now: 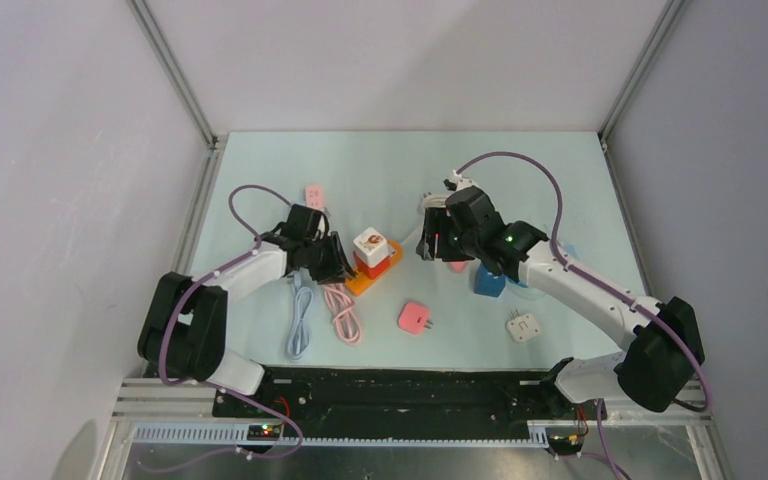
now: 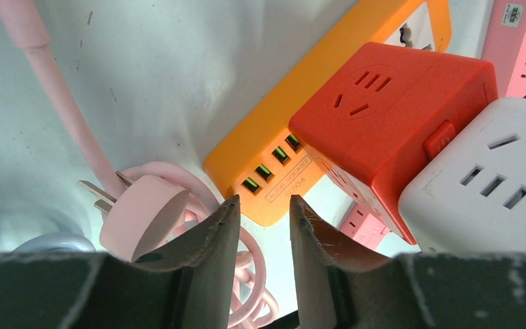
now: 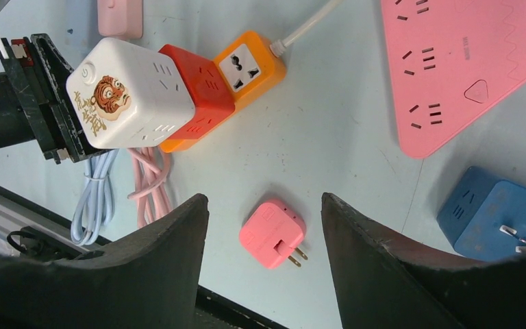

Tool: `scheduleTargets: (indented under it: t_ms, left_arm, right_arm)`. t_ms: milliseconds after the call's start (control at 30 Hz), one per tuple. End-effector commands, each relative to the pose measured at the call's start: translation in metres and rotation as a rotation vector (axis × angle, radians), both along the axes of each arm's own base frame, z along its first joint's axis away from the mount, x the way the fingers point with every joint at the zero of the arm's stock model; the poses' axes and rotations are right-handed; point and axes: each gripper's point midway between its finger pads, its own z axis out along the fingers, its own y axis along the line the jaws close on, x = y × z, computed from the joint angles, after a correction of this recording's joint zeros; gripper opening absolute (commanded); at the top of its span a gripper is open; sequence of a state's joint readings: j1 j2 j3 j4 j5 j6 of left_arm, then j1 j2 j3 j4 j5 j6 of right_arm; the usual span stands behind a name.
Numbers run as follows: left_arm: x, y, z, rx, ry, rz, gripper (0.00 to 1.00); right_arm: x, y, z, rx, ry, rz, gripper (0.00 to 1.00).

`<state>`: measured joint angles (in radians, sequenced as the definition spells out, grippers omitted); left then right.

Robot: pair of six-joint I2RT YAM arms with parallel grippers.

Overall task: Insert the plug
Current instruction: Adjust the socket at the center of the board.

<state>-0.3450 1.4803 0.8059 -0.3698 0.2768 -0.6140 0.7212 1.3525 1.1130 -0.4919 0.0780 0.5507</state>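
Note:
A round pink plug [image 2: 144,216] on a pink cable [image 1: 341,312] lies on the table, prongs pointing left, just left of my left gripper's fingers. My left gripper [image 2: 264,202] is low at the near end of the orange power strip [image 2: 274,147], jaws a little apart with nothing between them. A red socket cube [image 2: 390,116] sits on the strip and a white cube [image 2: 486,178] with a tiger picture sits on that. My right gripper [image 3: 264,199] hovers open above the table, a pink square adapter [image 3: 270,233] lying flat far below its fingers.
A pale blue cable [image 1: 300,320] lies left of the pink one. A large pink power strip [image 3: 466,62] and a blue cube [image 3: 493,212] lie under the right arm. A white adapter [image 1: 524,326] rests near the front right, a small pink block [image 1: 314,195] at the back.

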Motion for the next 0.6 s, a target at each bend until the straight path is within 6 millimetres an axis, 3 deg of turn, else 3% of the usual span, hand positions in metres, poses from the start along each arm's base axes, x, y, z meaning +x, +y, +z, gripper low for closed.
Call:
scheduleTargets:
  t_ms: [0, 133, 367, 567]
  left_arm:
    - [-0.021, 0.024, -0.024, 0.123, 0.083, 0.039, 0.4]
    - [-0.031, 0.03, -0.03, 0.158, 0.121, 0.027, 0.4]
    - [-0.033, 0.037, -0.017, 0.17, 0.084, 0.066, 0.44]
    - [-0.024, 0.019, -0.019, 0.115, 0.106, 0.083, 0.48]
  right_arm:
    - [0.004, 0.0, 0.017, 0.044, -0.045, -0.022, 0.66]
    - [0.004, -0.003, 0.015, 0.036, -0.044, -0.025, 0.66]
    - [0.004, -0.003, 0.009, 0.045, -0.036, -0.03, 0.66]
    - [0.004, -0.001, 0.005, 0.051, -0.028, -0.026, 0.66]
